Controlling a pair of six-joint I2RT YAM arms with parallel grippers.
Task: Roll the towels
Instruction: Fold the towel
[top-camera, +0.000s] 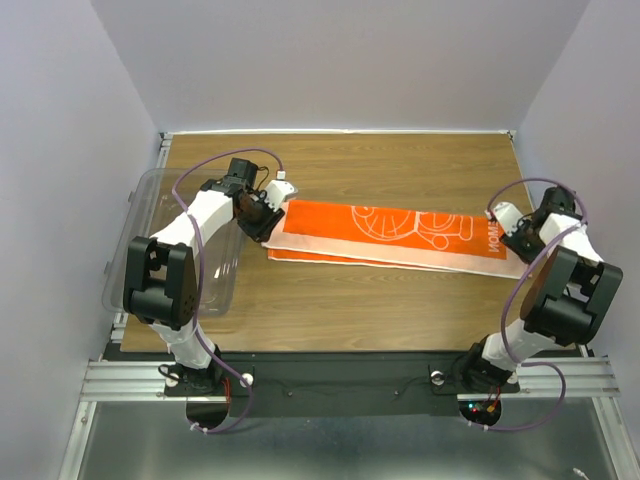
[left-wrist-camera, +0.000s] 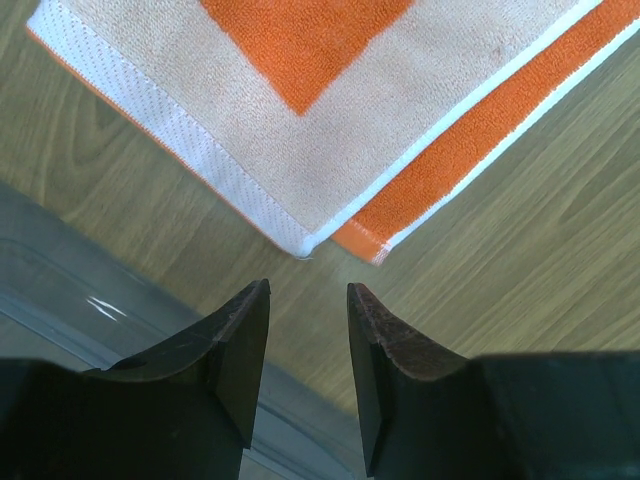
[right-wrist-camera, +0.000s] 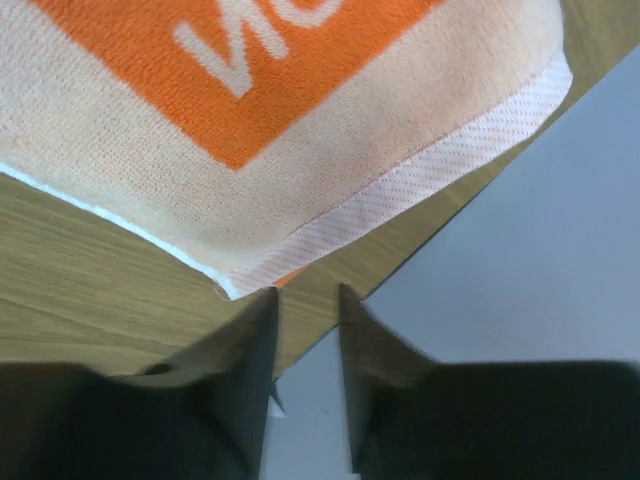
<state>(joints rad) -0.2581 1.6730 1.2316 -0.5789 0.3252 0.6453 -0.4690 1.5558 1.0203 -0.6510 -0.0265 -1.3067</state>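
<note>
The orange towel (top-camera: 395, 236) lies flat and folded lengthwise across the table's middle, orange panel with the white line drawing up. My left gripper (top-camera: 262, 222) is open and empty just off the towel's left end; in the left wrist view the towel's corner (left-wrist-camera: 300, 150) lies just beyond the gripper (left-wrist-camera: 308, 292). My right gripper (top-camera: 512, 243) is open and empty at the towel's right end; in the right wrist view the towel's lettered end (right-wrist-camera: 270, 140) lies just beyond the gripper (right-wrist-camera: 306, 295).
A clear plastic tub (top-camera: 165, 240) stands at the table's left edge, under my left arm; its rim shows in the left wrist view (left-wrist-camera: 90, 300). The table's right edge (right-wrist-camera: 470, 190) runs close to my right gripper. Purple walls enclose the table.
</note>
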